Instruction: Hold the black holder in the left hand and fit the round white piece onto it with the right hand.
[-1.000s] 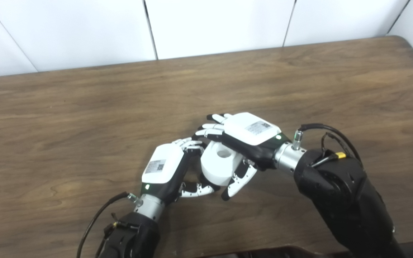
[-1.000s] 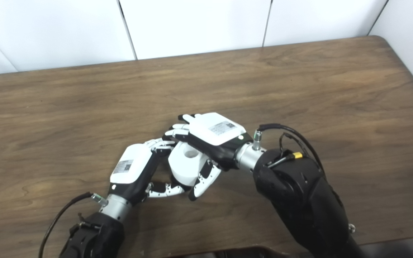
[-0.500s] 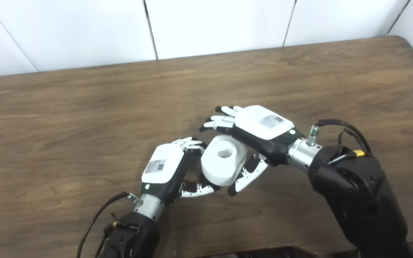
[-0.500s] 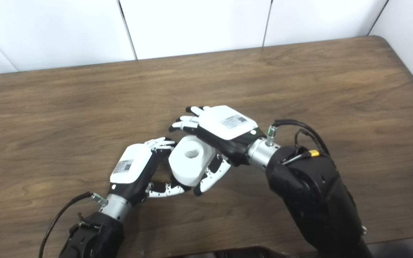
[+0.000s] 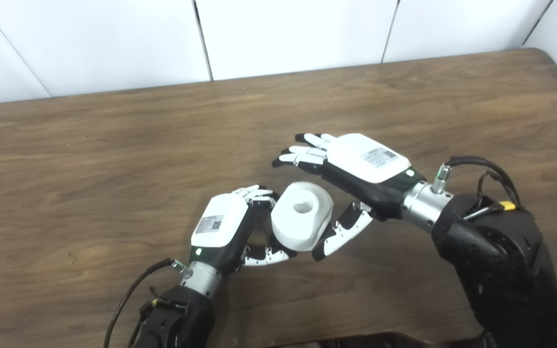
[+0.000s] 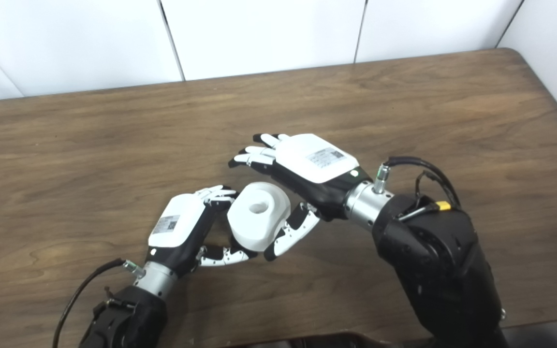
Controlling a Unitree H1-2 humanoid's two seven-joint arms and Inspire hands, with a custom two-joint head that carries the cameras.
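Note:
The round white piece (image 5: 301, 215), with a hole in its top face, sits tilted between the fingers and thumb of my left hand (image 5: 220, 227). Almost all of the black holder is hidden under the piece and inside that hand; only a dark sliver (image 5: 274, 240) shows below the piece. My right hand (image 5: 356, 169) hovers just right of and above the piece, open with fingers spread. Its thumb (image 5: 339, 232) hangs close beside the piece's right side, apart from it.
The brown wooden table (image 5: 114, 145) stretches wide on all sides. White wall panels (image 5: 283, 34) stand behind its far edge. The table's right corner (image 5: 544, 53) rounds off at the upper right. Cables loop off both wrists.
My right hand let go of the white piece, opened and drew back up and to the right. The piece stays on the holder in my left hand, which has not moved.

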